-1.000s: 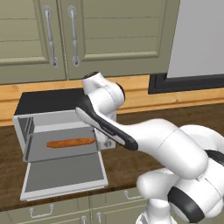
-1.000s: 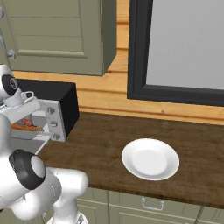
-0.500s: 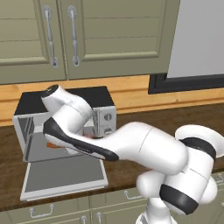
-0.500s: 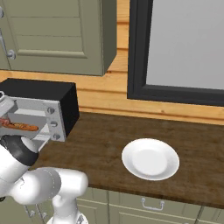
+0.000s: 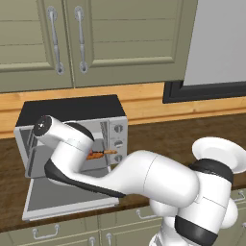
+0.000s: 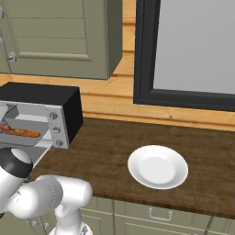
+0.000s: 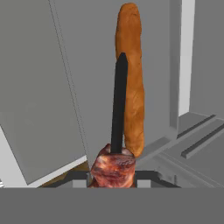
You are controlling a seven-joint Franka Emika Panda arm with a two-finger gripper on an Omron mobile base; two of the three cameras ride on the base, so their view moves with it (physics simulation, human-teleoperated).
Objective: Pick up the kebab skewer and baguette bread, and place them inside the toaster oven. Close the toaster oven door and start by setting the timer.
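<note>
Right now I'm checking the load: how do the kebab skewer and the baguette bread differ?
The kebab skewer is a thin dark stick with red-brown meat chunks; the baguette bread is a plain, thicker orange-brown loaf. The skewer is gripped in the claw, while the baguette lies free inside the toaster oven. In the hand view the two run nearly parallel.

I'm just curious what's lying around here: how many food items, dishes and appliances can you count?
Food: 2, the baguette bread and the kebab skewer
Dishes: 1, the white plate
Appliances: 1, the toaster oven
Total: 4
</note>
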